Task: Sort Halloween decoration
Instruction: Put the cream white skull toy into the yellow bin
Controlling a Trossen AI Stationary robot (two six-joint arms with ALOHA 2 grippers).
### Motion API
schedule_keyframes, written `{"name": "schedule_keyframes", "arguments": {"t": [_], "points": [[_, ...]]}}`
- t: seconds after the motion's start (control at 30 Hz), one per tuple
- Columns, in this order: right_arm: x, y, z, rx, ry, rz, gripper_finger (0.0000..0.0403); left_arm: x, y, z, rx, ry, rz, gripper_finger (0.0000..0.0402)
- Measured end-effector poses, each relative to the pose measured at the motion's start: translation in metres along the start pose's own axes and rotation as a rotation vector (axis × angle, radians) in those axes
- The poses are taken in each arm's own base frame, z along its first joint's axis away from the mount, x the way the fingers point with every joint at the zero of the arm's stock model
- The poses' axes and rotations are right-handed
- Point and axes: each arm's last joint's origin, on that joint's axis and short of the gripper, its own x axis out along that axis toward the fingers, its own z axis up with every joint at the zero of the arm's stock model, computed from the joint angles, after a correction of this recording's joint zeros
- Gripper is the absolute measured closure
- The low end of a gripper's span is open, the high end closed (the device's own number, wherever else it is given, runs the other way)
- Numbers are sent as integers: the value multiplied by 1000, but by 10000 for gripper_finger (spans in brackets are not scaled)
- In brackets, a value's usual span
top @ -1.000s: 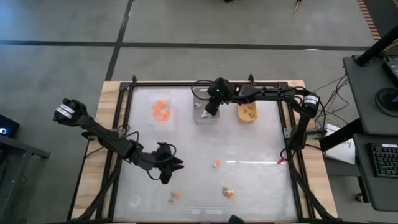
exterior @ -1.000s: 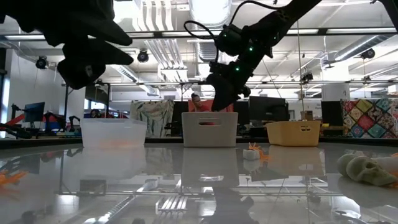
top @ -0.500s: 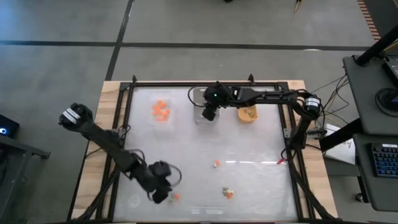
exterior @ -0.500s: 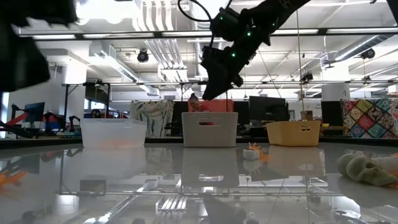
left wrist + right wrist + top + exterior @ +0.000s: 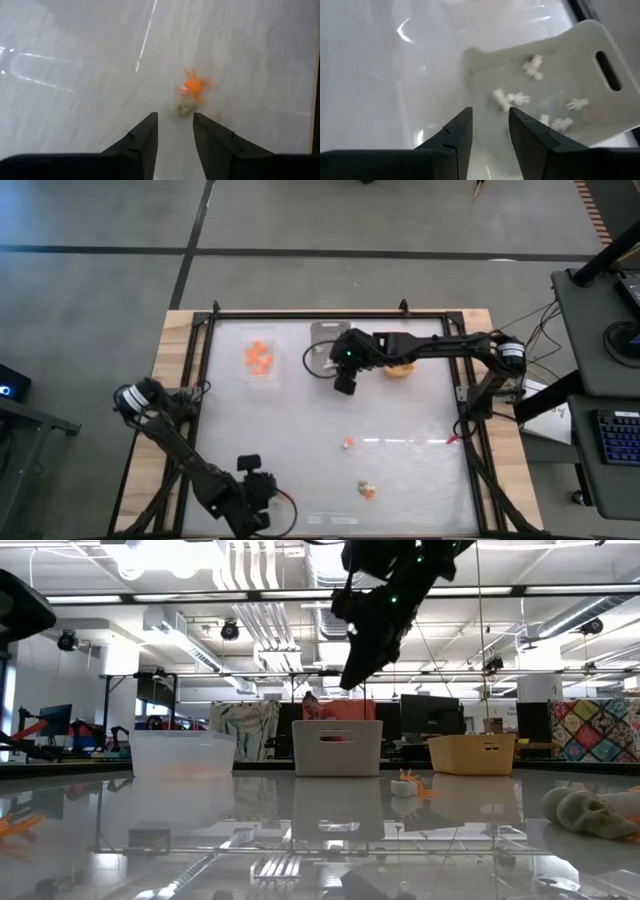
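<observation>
Grey floor surrounds a wooden-edged counter (image 5: 480,315) topped with a glossy pale sheet and framed by black rails; across the low view, a workshop with ceiling lights and monitors lies beyond it; the right arm reaches in along the far edge, its right hand (image 5: 344,383) hanging just in front of the grey tray (image 5: 322,332), fingers (image 5: 455,137) parted with a narrow gap and nothing between them; the left arm bends down the near-left side, its left hand (image 5: 258,492) low over the near edge, fingers (image 5: 142,140) likewise slightly apart and empty; three trays line the far edge: a clear tray (image 5: 259,360) on the left holding orange pieces, the grey tray in the middle holding small white figures (image 5: 512,97), and an orange-yellow tray (image 5: 401,369) on the right, partly under the right arm; loose Halloween decoration remains on the sheet: an orange spider (image 5: 194,86) touching a pale lump, just ahead of the left hand in its wrist view; another orange-and-pale piece (image 5: 367,490) near the front, right of centre; a smaller one (image 5: 348,443) farther in toward the middle; a pale skull-like trinket (image 5: 588,812) at the low view's right.
</observation>
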Motion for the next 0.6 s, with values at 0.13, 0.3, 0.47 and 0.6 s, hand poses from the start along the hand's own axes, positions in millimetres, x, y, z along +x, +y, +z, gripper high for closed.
{"name": "schedule_keyframes", "arguments": {"t": [0.13, 0.3, 0.47, 0.6], "points": [[-11, 17, -3, -43, 27, 31, 284, 1, -2, 1, 6, -18, 14, 294], [-26, 35, -7, -74, 38, 67, 284, 4, 1, -2, 70, -12, 27, 294], [-35, 50, -9, -90, 39, 147, 284, 9, 4, -6, 141, -31, 42, 294], [-38, 59, -11, -89, 40, 184, 284, 11, 4, -6, 178, -46, 23, 294]]}}
